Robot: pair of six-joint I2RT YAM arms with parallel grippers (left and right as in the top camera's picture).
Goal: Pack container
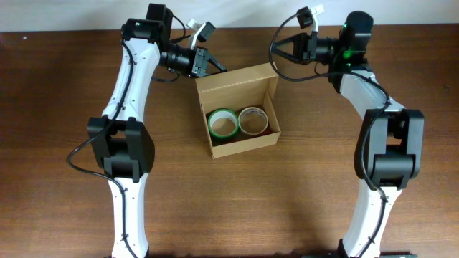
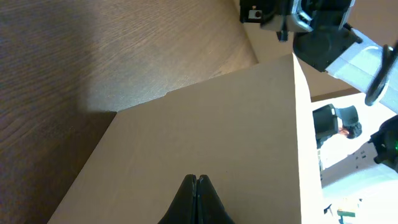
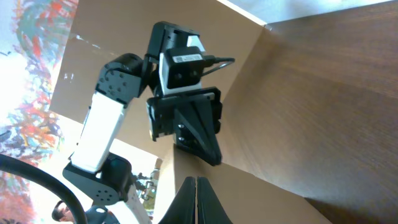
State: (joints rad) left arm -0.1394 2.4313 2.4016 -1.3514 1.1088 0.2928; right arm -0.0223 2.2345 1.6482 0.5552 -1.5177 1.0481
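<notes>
Cardboard container (image 1: 237,80) (open) beside left claw (image 1: 217,67)

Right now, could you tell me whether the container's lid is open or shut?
Open: the lid is lifted back, and tape rolls show inside the container.

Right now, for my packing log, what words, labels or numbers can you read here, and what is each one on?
white sticker on the left wrist camera: has dark print, too small to read.
container: plain cardboard, no text.
green tape roll and tan tape roll: no text visible.
Nothing in any view is legible.
</notes>
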